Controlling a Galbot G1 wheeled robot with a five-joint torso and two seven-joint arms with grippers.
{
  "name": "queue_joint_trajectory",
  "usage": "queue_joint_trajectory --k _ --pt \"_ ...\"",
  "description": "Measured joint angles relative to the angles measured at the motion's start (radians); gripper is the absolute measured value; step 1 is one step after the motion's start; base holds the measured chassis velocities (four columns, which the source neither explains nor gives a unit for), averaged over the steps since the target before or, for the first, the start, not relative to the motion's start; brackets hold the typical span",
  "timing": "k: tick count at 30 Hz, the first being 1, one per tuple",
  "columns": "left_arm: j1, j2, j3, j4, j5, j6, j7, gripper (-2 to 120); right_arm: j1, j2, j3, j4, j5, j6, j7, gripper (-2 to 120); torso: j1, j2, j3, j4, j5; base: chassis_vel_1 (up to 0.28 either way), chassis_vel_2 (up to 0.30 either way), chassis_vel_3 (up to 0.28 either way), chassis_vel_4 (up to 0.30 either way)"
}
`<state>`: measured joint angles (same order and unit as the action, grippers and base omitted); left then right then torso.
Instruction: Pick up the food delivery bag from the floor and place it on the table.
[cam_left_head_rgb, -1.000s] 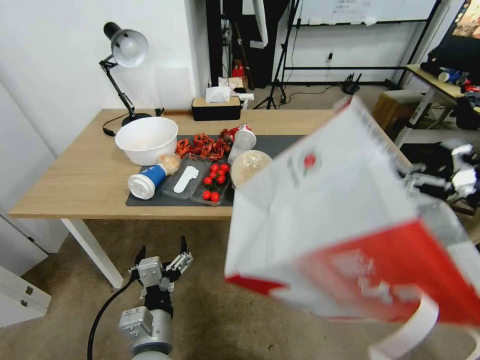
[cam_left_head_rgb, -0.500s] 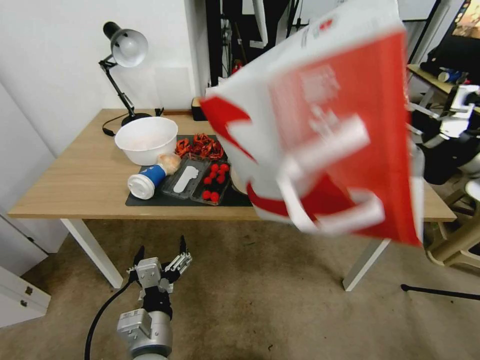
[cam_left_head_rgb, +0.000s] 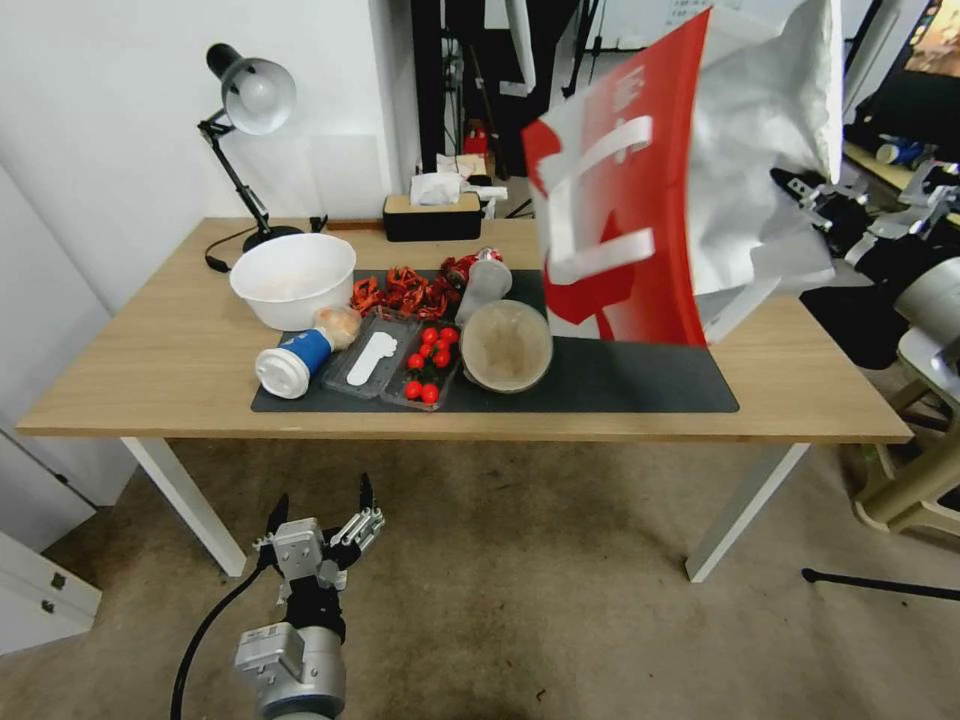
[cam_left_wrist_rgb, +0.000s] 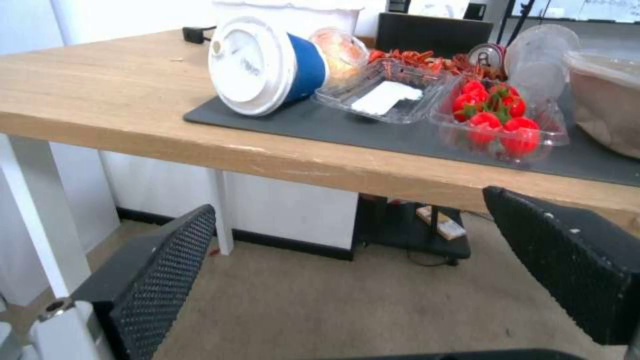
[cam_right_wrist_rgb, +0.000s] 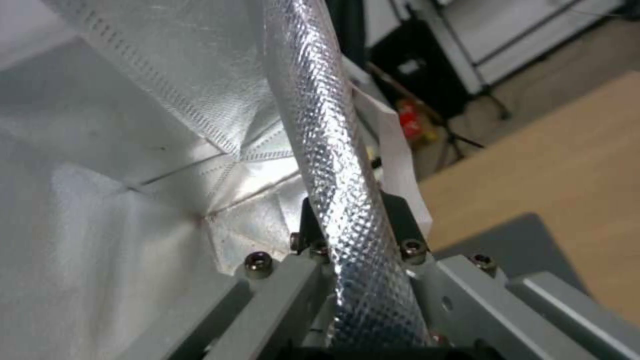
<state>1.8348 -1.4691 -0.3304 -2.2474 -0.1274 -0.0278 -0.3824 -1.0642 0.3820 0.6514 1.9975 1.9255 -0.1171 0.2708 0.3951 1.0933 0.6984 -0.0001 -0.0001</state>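
Holding the food delivery bag (cam_left_head_rgb: 640, 200) in the air, the right gripper (cam_right_wrist_rgb: 353, 235) pinches the bag's foil-lined rim between its two fingers; in the right wrist view the silver edge passes straight through the closed jaws. The bag hangs above the right half of the table (cam_left_head_rgb: 170, 350), tipped on its side so that its open mouth faces the robot's right and the red panel with the two white strap handles faces the middle of the table. Its lower edge is near the dark grey mat (cam_left_head_rgb: 640, 385), but I cannot tell if it touches it.

In my judgement the task is more than half done: the bag is off the floor (cam_left_head_rgb: 520, 590) and is over the table. What is left is to bring it down onto the free part of the mat, to set it standing and to let it go.

The left gripper (cam_left_head_rgb: 320, 515) waits in front of the table, at about the height of its top, with its fingers spread wide and nothing between them.

On the table I count one white bowl (cam_left_head_rgb: 292, 278), one blue cup (cam_left_head_rgb: 292, 362) lying on its side, two clear trays, one of them with red tomatoes (cam_left_head_rgb: 428, 365), one round brownish container (cam_left_head_rgb: 506, 345), one black desk lamp (cam_left_head_rgb: 245, 110) and one tissue box (cam_left_head_rgb: 432, 212). There is one bag only.
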Motion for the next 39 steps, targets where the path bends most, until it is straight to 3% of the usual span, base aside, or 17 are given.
queue_joint_trajectory --k 7,11,18,32,39 --pt "0.000 0.001 0.000 0.007 0.002 -0.003 -0.001 100 0.045 0.011 -0.017 -0.019 0.008 -0.107 0.219 0 0.000 0.000 0.000 0.0000 0.0000 0.000 0.000 0.000 0.000" --pt "0.000 0.000 0.001 0.008 0.005 -0.002 -0.002 100 0.053 0.012 -0.026 -0.025 0.012 -0.152 0.270 0 0.000 0.000 0.000 0.0000 0.0001 0.000 0.000 0.000 0.000" --pt "-0.003 -0.001 0.004 0.009 0.007 0.001 -0.004 100 0.075 0.020 -0.039 -0.039 0.017 -0.213 0.305 0 0.000 0.000 0.000 0.0001 0.0000 0.000 0.000 0.000 0.000" --pt "0.003 -0.007 0.007 0.014 0.013 0.000 -0.006 100 0.104 0.028 -0.066 -0.063 -0.005 -0.235 0.293 1 0.000 0.000 0.000 0.0001 0.0001 0.000 0.000 0.000 0.000" --pt "0.007 -0.009 0.010 0.014 0.019 -0.002 -0.017 100 0.118 0.021 -0.089 -0.073 -0.056 -0.217 0.247 28 0.000 0.000 0.000 0.0000 0.0001 0.000 0.000 0.000 0.000"
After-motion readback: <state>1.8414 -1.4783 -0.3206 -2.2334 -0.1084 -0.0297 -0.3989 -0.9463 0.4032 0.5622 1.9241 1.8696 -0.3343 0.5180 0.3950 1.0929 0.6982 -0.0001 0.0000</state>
